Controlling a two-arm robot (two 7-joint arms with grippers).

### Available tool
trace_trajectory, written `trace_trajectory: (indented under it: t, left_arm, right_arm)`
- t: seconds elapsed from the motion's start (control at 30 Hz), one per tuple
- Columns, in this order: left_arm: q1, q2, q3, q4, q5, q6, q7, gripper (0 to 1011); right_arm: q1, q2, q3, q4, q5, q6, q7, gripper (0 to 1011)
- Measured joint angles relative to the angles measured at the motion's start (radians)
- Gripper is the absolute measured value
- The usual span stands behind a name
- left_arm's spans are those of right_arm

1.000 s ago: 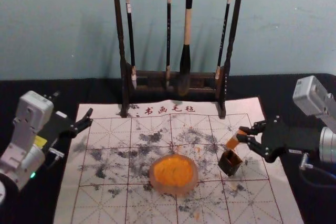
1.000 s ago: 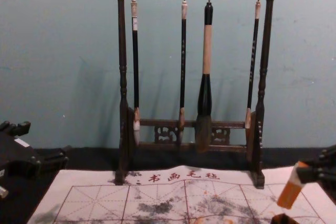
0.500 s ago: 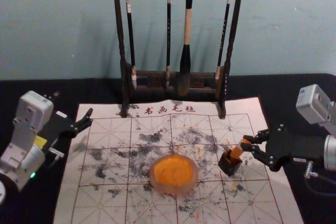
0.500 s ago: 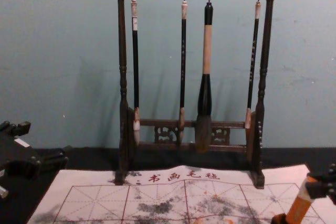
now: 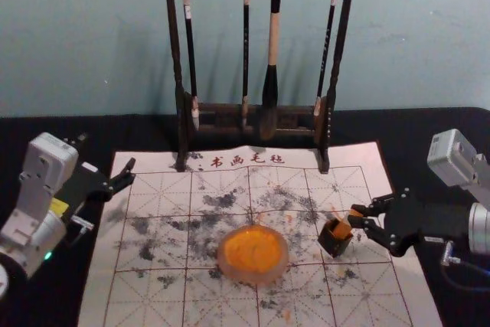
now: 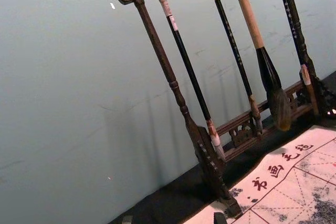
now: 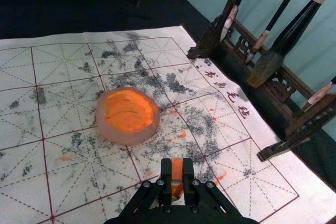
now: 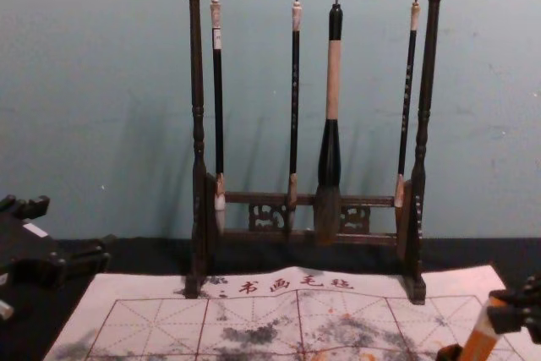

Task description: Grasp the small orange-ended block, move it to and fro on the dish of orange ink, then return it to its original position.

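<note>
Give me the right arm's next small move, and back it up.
Probably straighten the orange block a touch and ease it down into the dark holder before any release: the right pincer is shut on it, its lower end is at the holder's mouth, and it leans, upper end toward the robot's right.
</note>
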Motion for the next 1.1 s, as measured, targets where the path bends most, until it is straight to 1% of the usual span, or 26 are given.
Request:
trace_trajectory:
  t: [0.33,0.67,1.1]
  left_arm:
    - [0.0,0.0,0.0,0.0,0.0,0.0,0.0,1001]
    - [0.0,0.0,0.0,0.0,0.0,0.0,0.0,1001]
    - [0.0,0.0,0.0,0.0,0.0,0.0,0.0,1001]
  right_arm:
    - [0.015,-0.017,-0.015,0.028,-0.007,0.003,0.01,88]
    - [0.039,-0.039,-0.039,0.069,-0.019,0.01,0.022,88]
    - [0.055,-0.053,-0.056,0.096,-0.031,0.016,0.024,90]
